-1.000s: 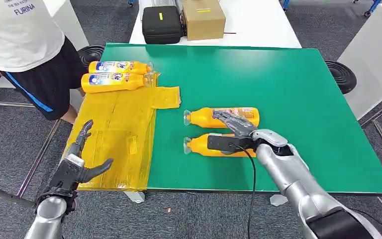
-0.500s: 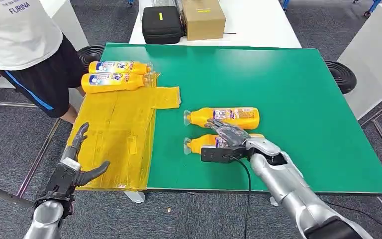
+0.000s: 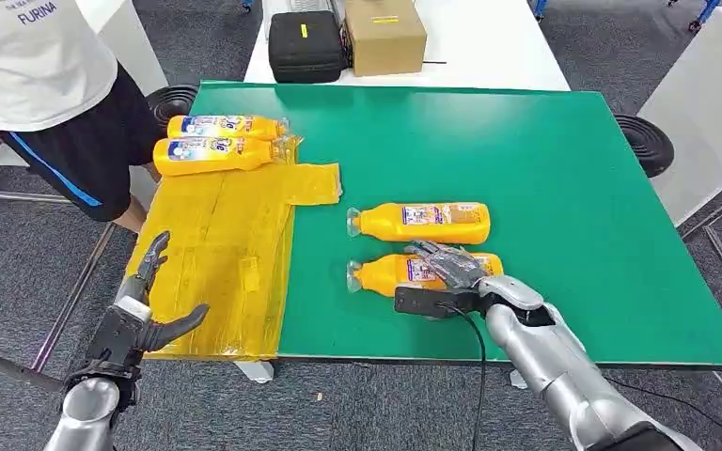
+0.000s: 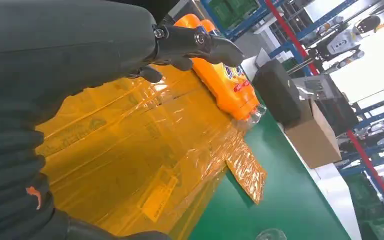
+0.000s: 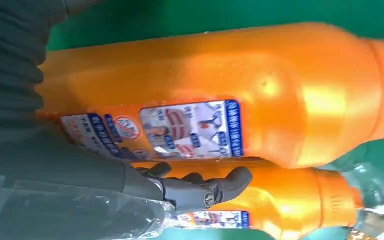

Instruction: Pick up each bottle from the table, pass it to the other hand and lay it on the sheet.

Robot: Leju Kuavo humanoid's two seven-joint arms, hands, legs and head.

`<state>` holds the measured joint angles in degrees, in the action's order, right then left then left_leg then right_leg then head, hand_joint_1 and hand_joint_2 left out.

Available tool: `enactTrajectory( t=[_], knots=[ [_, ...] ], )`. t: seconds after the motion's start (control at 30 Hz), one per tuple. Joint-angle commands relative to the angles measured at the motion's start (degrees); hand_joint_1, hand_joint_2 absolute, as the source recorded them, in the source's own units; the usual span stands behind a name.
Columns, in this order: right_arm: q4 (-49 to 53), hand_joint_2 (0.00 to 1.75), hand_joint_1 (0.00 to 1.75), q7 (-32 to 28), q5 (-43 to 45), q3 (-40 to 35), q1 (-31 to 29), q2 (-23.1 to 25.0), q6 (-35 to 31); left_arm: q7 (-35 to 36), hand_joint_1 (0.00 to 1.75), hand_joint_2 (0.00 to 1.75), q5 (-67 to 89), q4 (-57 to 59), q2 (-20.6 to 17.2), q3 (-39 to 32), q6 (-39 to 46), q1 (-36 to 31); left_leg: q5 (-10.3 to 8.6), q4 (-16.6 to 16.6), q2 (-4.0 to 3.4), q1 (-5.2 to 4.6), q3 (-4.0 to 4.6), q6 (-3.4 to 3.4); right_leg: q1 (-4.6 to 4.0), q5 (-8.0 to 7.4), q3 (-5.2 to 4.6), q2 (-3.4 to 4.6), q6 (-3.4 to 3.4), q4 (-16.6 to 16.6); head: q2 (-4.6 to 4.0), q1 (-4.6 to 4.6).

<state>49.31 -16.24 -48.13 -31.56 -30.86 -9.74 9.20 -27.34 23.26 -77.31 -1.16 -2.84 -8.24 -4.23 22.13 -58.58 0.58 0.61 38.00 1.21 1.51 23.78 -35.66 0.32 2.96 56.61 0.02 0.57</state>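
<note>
Lower centre of the head view: the right hand (image 3: 447, 268) lies fingers-down over the nearer orange bottle (image 3: 385, 274) on the green counter (image 3: 564, 188); whether it grips is unclear. The second bottle (image 3: 423, 222) lies just above. The left hand (image 3: 141, 315), lower left, is spread and empty at the yellow sheet (image 3: 216, 254).

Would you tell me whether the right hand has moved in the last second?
Yes. The right hand came back toward the robot, from the far bottle onto the near bottle.
</note>
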Motion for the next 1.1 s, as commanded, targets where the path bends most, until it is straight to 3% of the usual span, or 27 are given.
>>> enactTrajectory(
  t=[0.03, 0.1, 0.17, 0.2, 0.23, 0.27, 0.7, 0.87, 1.03, 1.1],
  knots=[
    [-2.54, 1.75, 0.0, 1.23, -0.59, 1.88, 1.6, -1.35, 1.79, 0.24, 0.0, 1.75, -0.4, 4.94, -0.08, 1.33, -0.69, -3.15, 0.05, 0.05, 0.15, 0.04, -0.26, -0.01, -0.06, 0.1, 0.34, -0.22, -0.14, -0.09, 0.0, -0.04],
    [-2.45, 1.75, 0.0, 1.27, -0.57, 1.94, 1.69, -1.42, 1.99, 0.26, 0.0, 1.75, -0.41, 5.1, -0.09, 1.42, -0.72, -3.32, 0.01, 0.04, 0.1, 0.04, -0.14, -0.01, -0.04, 0.05, 0.19, -0.14, -0.09, -0.07, 0.0, -0.02],
    [-2.37, 1.75, 0.72, 1.31, -0.67, 2.0, 2.02, -1.75, 2.74, 0.43, 0.0, 1.75, -0.6, 5.51, -0.06, 1.79, -0.94, -3.81, 0.03, 0.05, 0.12, 0.04, -0.24, -0.01, -0.05, 0.07, 0.29, -0.18, -0.12, -0.08, 0.0, -0.02],
    [-2.37, 1.75, 1.47, 1.31, -0.67, 2.0, 2.02, -1.75, 2.74, 0.43, 0.0, 1.75, -0.6, 5.51, -0.06, 1.79, -0.94, -3.81, 0.0, 0.05, 0.13, 0.04, -0.18, -0.01, -0.04, 0.05, 0.22, -0.17, -0.09, -0.08, 0.0, -0.02],
    [-2.59, 1.75, 1.66, 1.06, -0.8, 1.68, 1.85, -1.98, 3.42, 0.57, 0.0, 1.75, -0.75, 5.51, -0.08, 1.85, -1.02, -3.87, 0.02, 0.06, 0.19, 0.05, -0.27, -0.02, -0.06, 0.08, 0.34, -0.25, -0.14, -0.1, 0.0, -0.04],
    [-2.63, 1.75, 1.75, 0.95, -0.78, 1.62, 1.72, -2.12, 3.63, 0.62, 0.0, 1.75, -0.82, 5.5, -0.08, 1.82, -1.05, -3.89, 0.01, 0.06, 0.17, 0.05, -0.25, -0.01, -0.05, 0.06, 0.3, -0.21, -0.11, -0.11, 0.0, -0.02],
    [-4.58, 1.75, 1.75, -1.3, 0.47, 0.61, -1.04, -0.87, 5.08, 1.0, 0.0, 1.75, -1.41, 5.46, -0.61, 1.45, -1.34, -3.75, 0.08, 0.06, 0.02, 0.07, -0.52, -0.04, -0.1, 0.08, 0.55, -0.09, -0.2, -0.12, 0.0, -0.02],
    [-0.17, 1.75, 1.75, -6.85, 4.96, 4.08, 0.58, 0.91, -0.17, 0.78, 0.0, 1.75, -2.12, 4.64, 0.06, 1.03, -0.89, -2.5, 0.09, 0.07, -0.04, 0.05, -0.53, -0.03, -0.09, 0.08, 0.56, -0.04, -0.2, -0.13, 0.0, -0.02],
    [2.21, 1.75, 1.75, -7.41, 5.69, 4.51, 1.28, 1.49, -1.38, 0.79, 0.0, 1.75, -2.11, 4.39, 0.25, 1.08, -0.86, -2.33, 0.11, 0.03, -0.13, 0.03, -0.4, -0.03, -0.06, 0.07, 0.4, 0.07, -0.17, -0.05, 0.0, -0.02],
    [5.35, 1.75, 1.75, -10.19, 8.45, 7.89, 2.77, 4.42, -4.8, 0.82, 0.0, 1.75, -2.99, 4.73, 1.24, 0.33, -0.54, -2.42, 0.06, 0.04, -0.1, 0.01, -0.27, -0.02, -0.04, 0.03, 0.26, 0.05, -0.11, -0.04, 0.0, -0.02]
  ],
)
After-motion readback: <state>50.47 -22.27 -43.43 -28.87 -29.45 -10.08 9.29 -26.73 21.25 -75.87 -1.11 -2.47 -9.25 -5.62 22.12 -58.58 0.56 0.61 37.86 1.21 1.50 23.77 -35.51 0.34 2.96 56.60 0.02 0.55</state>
